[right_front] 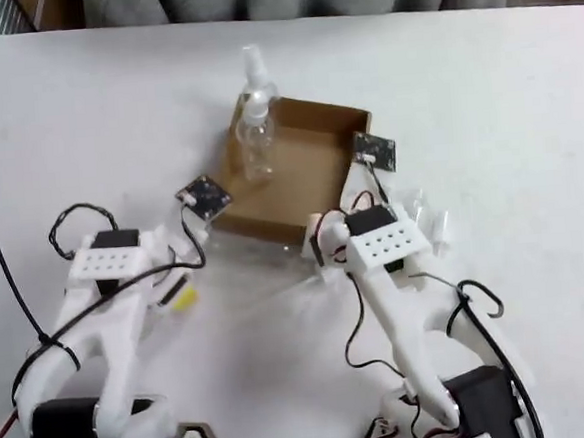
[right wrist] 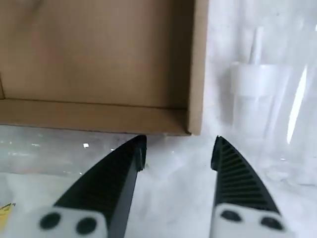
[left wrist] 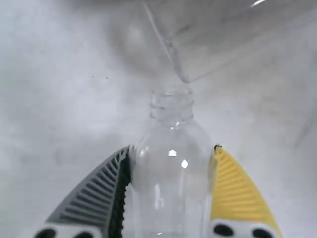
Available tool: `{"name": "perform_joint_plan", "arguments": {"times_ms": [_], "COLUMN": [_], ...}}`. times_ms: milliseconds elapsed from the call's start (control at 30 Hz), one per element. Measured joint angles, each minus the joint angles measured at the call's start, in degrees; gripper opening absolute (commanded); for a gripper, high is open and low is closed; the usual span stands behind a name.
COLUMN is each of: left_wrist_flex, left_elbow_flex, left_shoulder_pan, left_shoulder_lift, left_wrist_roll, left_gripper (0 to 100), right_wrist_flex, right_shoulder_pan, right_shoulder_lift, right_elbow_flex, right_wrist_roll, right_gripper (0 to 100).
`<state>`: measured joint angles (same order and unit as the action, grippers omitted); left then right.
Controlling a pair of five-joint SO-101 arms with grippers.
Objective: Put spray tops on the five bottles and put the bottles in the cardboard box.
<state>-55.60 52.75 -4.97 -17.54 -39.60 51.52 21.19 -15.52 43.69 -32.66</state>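
Clear glossy plastic bottle [left wrist: 171, 173], matt cardboard box [right_front: 299, 178]

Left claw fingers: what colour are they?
One grey finger, one yellow finger, gripping the uncapped bottle. Best in the left wrist view.

White plastic left arm [right_front: 104, 322] and right arm [right_front: 404, 316], black motors, looping black cables. The left gripper [left wrist: 172, 148] has ribbed fingers, grey and yellow; the right gripper [right wrist: 179, 141], black ones.

An overhead camera looks down on the whole table [right_front: 523, 83]. Both wrist cameras sit close and low, and the right one shows the cardboard box [right wrist: 99, 116] corner.
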Motion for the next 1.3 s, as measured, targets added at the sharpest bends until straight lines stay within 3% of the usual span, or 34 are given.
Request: {"name": "perform_joint_plan", "arguments": {"times_ms": [267,567,733,800,1300], "left_wrist_flex": [0.0,0.0,0.0,0.0,0.0], "left_elbow_flex": [0.0,0.0,0.0,0.0,0.0], "left_shoulder_pan": [0.0,0.0,0.0,0.0,0.0], "left_shoulder_lift": [0.0,0.0,0.0,0.0,0.0], "left_wrist_roll": [0.0,0.0,0.0,0.0,-1.4], "left_gripper": [3,3,3,3,3], "right_wrist_flex": [-3.5,-4.0,-2.9,-1.3,15.4], "right_shoulder_pan": [0.0,0.1,-0.4,-0.6,-3.5], "right_shoulder_lift": [0.4,12.2,13.1,12.7,3.0], "right_elbow_flex": [2.3,-1.3,-2.1,-2.1,-2.1], "right_wrist_roll": [-0.8,-1.0,-1.1,-1.0,16.4], "right_gripper": [19.0,18.9,2.9,2.2,1.5]}}
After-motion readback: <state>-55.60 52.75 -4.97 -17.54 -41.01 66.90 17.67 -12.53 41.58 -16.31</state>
